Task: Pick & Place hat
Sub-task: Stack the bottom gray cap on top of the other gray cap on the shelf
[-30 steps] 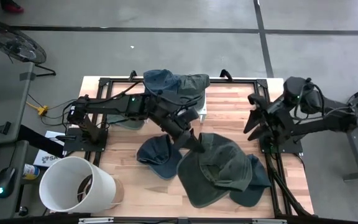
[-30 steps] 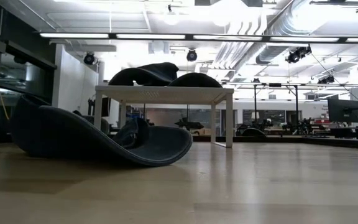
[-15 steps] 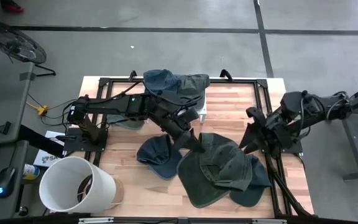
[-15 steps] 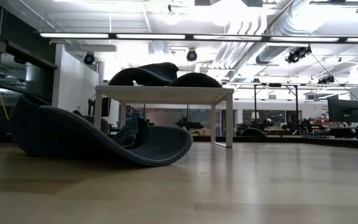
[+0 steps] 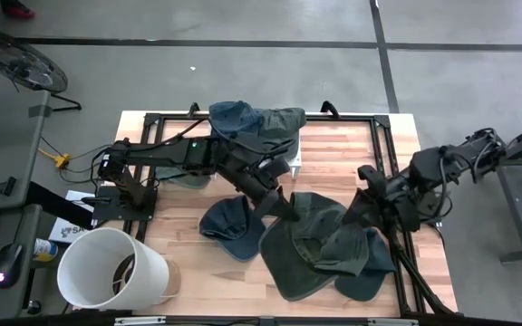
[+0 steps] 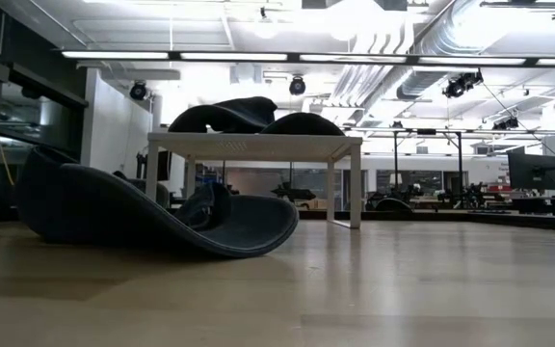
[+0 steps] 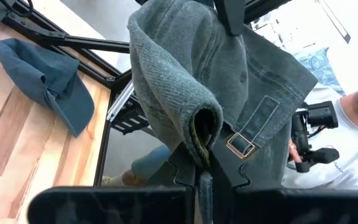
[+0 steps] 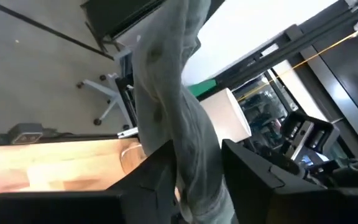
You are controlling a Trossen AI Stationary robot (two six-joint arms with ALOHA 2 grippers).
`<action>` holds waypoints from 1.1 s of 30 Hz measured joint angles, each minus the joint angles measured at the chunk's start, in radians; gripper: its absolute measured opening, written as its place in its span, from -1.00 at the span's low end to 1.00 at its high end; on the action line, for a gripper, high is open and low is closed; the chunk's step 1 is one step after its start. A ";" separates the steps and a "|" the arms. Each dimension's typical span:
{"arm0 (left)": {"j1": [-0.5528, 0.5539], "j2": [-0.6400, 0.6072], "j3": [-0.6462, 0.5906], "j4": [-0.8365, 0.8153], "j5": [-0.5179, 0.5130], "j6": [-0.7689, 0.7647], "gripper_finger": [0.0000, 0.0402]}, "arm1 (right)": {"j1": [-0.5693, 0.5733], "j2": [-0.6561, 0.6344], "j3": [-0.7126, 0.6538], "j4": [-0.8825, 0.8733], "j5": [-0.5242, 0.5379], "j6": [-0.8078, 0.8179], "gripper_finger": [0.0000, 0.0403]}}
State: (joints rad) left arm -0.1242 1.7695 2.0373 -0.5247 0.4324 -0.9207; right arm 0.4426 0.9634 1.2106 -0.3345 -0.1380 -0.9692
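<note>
A green hat (image 5: 320,246) with a buckled strap is held up above the middle of the table, over a dark blue hat (image 5: 370,273). My left gripper (image 5: 285,211) is shut on its left edge. My right gripper (image 5: 362,215) is closing on its right side. In the left wrist view the green hat (image 7: 229,81) stands up in front of the camera. A blue cap (image 5: 227,226) rests flat on the table beside it. In the low view I see neither gripper. My left gripper pinches a folded edge of the green hat (image 7: 201,134), next to the buckled strap (image 7: 241,144), between its two fingers. It comes slanting down from the table's left and far side. That edge is raised off the table. My right gripper has a bunched fold of the green hat (image 8: 194,158), several layers thick, between its two fingers (image 8: 160,177). It comes slanting down from the table's right side. The rest of the hat hangs above the table.
Two more hats (image 5: 254,122) sit on a small white stand (image 6: 253,146) at the far edge. A white bucket (image 5: 111,270) stands at the near left corner. A black frame (image 5: 397,226) runs along the table's edges. A person (image 7: 347,143) with a camera stands beyond the table.
My right arm has moved a little toward the middle and the near side, at the green hat's right side. That side of the hat has bunched up.
</note>
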 joint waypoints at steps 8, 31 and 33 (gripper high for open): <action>0.000 0.000 0.000 -0.001 -0.009 0.000 -0.95 | 0.039 -0.018 0.000 -0.033 0.081 0.072 -0.86; 0.000 -0.015 -0.001 -0.133 -0.314 0.086 -0.28 | 0.038 -0.015 0.018 -0.241 0.142 0.346 -0.99; 0.000 -0.024 -0.001 -0.166 -0.385 0.087 -0.27 | 0.038 0.003 0.056 -0.290 0.153 0.369 -1.00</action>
State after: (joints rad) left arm -0.1242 1.7459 2.0368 -0.6907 0.0477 -0.8334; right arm 0.4808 0.9663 1.2669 -0.6242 0.0149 -0.6005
